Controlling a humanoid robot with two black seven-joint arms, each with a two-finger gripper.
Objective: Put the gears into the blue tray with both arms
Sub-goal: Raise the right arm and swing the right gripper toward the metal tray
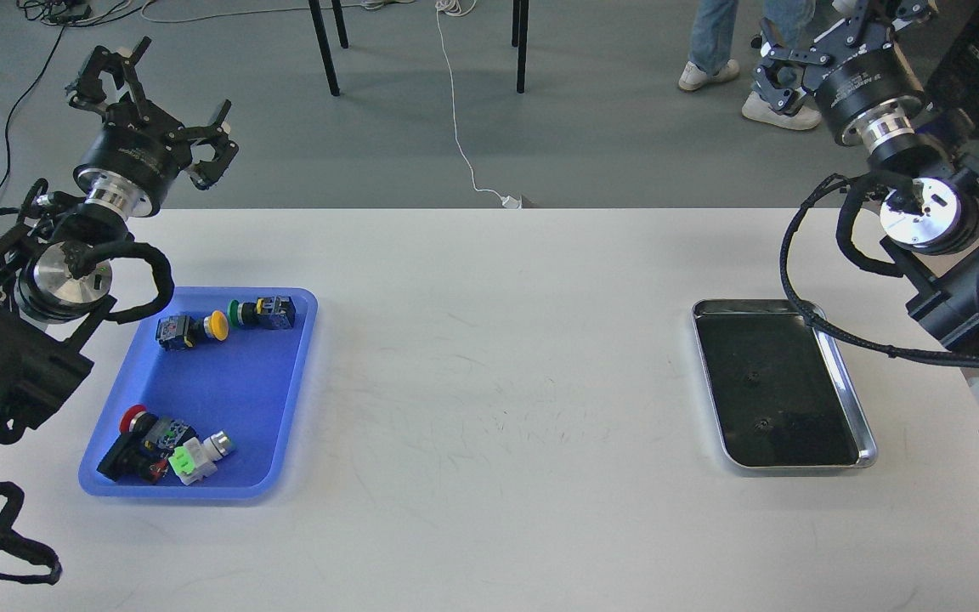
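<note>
Currently: left pincer (143,109) spread wide, empty, raised beyond worktop (498,357) far edge. Right pincer (829,34) top-right, cropped, can't tell opening. Blue tray (226,382) at left, holding push-button switches (226,319). Empty steel tray (855,416) at right.

A steel tray (853,406) lies on the white table (498,382), push-button switches (226,314) far left.
</note>
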